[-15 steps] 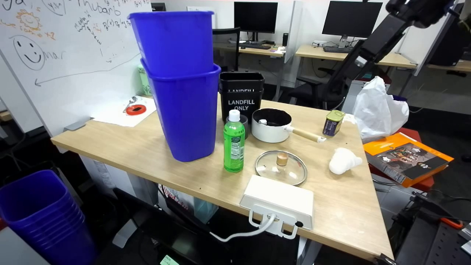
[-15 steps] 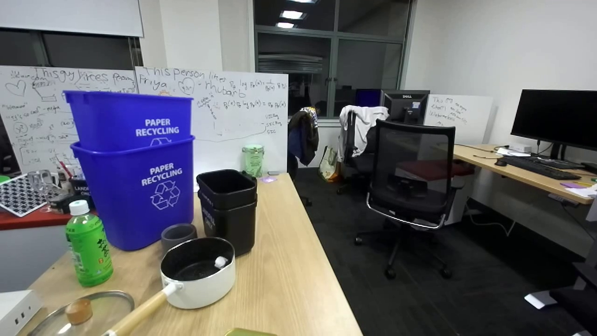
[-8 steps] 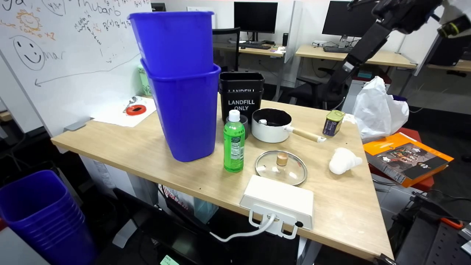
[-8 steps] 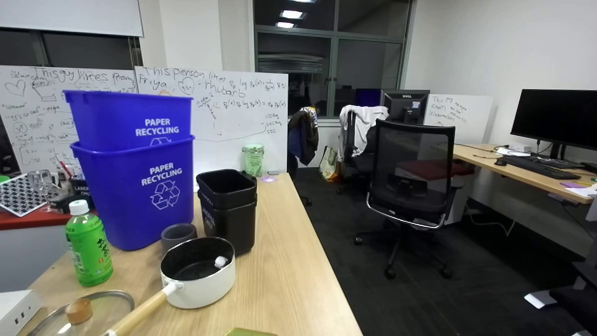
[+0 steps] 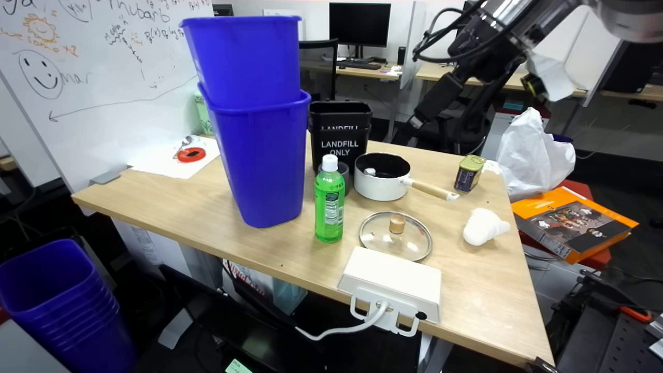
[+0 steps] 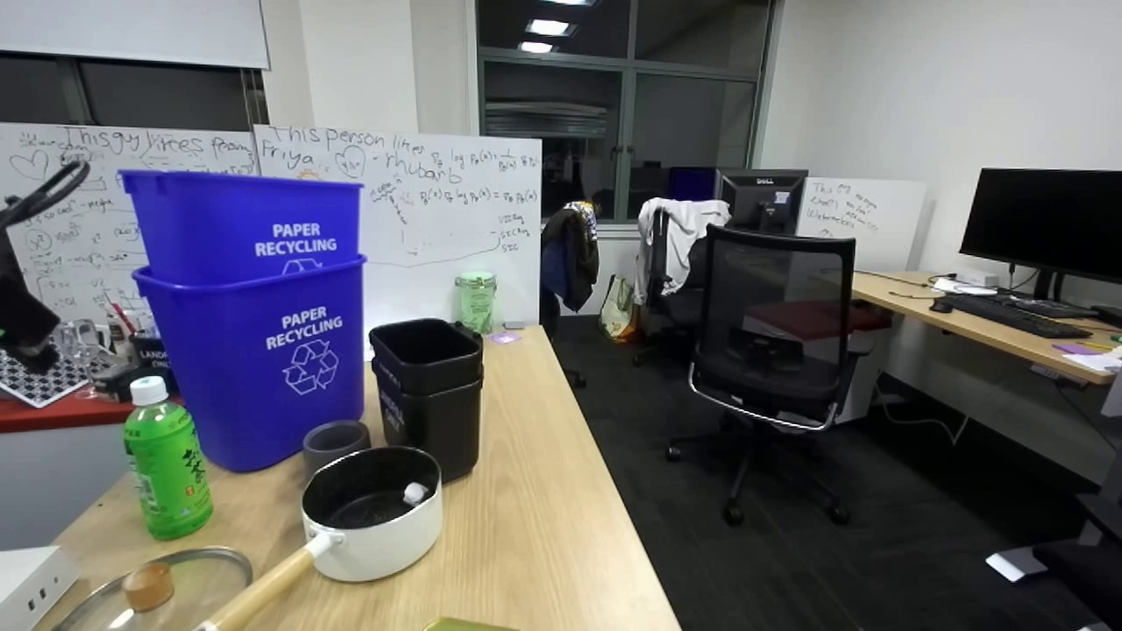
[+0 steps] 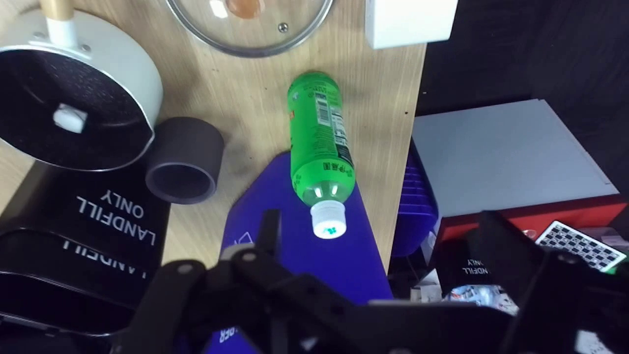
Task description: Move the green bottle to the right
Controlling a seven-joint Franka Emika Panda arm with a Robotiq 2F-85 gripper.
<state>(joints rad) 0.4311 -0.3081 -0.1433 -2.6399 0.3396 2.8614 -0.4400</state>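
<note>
In an exterior view, the green bottle stands (upright, white-capped) near the worktop's long front edge, beside the blue bins. The gripper is spread wide.

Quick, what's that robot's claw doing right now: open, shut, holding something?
Gripper: open, its two sides wide apart, holding nothing; the green bottle stands upright, clear of it.

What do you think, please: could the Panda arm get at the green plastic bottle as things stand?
Probably yes: the gripper stands open and nothing covers the green plastic bottle in the wrist view. The blue paper-recycling bins near it could crowd the approach.
</note>
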